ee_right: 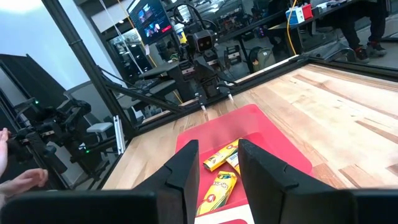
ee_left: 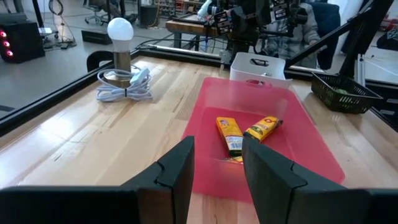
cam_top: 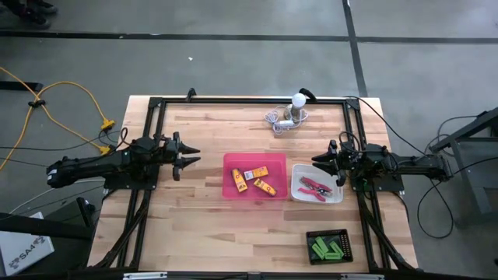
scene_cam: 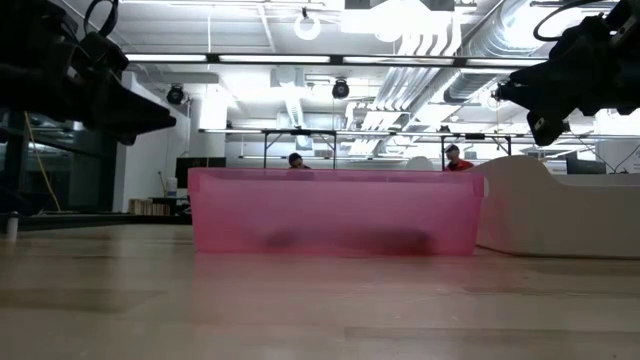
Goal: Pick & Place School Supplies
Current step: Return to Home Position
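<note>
Three yellow-orange blocks (cam_top: 254, 180) lie flat in the pink tray (cam_top: 233, 163) at the table's middle. Pink-handled pliers (cam_top: 315, 187) lie in the white tray (cam_top: 296, 173) just right of it. Green sticks (cam_top: 327, 249) fill a black tray (cam_top: 329, 233) near the front right. My left gripper (cam_top: 187, 155) hovers level, left of the pink tray, open and holding nothing (ee_left: 217, 168). My right gripper (cam_top: 320, 163) hovers level over the white tray's far right side, open and holding nothing (ee_right: 217, 165). Both point toward the pink tray.
A white bulb on a base with a coiled grey cord (cam_top: 289, 113) stands near the far edge. A black frame (cam_top: 156, 105) runs around the table. Bare wood lies in front of the pink tray and at the front left. People sit in the room beyond (scene_cam: 455, 158).
</note>
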Available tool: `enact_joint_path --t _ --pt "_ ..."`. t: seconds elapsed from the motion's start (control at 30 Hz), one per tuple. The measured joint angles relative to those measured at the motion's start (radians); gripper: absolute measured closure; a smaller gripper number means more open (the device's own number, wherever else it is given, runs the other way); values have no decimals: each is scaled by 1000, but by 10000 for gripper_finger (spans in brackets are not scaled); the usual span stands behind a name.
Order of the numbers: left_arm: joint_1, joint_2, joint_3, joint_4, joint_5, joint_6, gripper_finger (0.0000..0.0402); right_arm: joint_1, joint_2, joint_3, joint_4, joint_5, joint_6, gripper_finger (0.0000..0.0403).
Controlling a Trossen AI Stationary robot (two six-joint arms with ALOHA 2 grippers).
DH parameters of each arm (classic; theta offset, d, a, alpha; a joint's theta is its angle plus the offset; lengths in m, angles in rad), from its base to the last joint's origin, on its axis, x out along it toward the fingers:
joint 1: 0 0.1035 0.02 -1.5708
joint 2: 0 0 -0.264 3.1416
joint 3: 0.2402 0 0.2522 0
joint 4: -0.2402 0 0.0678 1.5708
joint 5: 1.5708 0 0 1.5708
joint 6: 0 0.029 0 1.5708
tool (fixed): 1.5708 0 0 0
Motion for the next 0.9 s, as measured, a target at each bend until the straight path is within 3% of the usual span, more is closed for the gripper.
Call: enact_joint_path --t 0.9 --pt "0 0 0 17 -7 -2 271 0 0 0 0 0 0 302"
